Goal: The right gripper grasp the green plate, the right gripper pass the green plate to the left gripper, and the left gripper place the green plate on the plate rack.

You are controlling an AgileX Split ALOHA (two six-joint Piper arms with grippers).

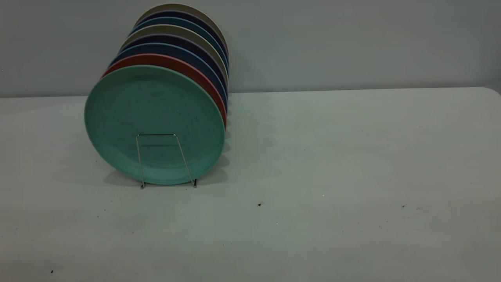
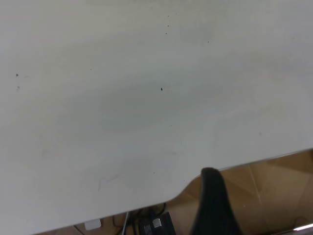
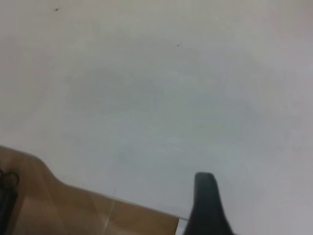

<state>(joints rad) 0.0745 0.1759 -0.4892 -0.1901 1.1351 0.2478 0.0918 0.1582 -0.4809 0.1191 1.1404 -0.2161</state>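
Note:
The green plate [image 1: 152, 102] stands upright at the front of a row of plates, left of the table's middle. It leans behind the front wire loop of the plate rack [image 1: 139, 160]. Neither arm shows in the exterior view. My left gripper [image 2: 212, 205] shows only as a black tip over the table's near edge, holding nothing that I can see. My right gripper [image 3: 208, 205] shows likewise as a black tip over a table edge, away from the plate. Neither wrist view shows the plate or the rack.
Behind the green plate stand a salmon plate [image 1: 188, 68], dark blue plates [image 1: 176, 51] and several more, all upright in the rack. The white table [image 1: 332, 156] has small dark specks. Brown floor [image 2: 274, 186] and cables show past the table's edge.

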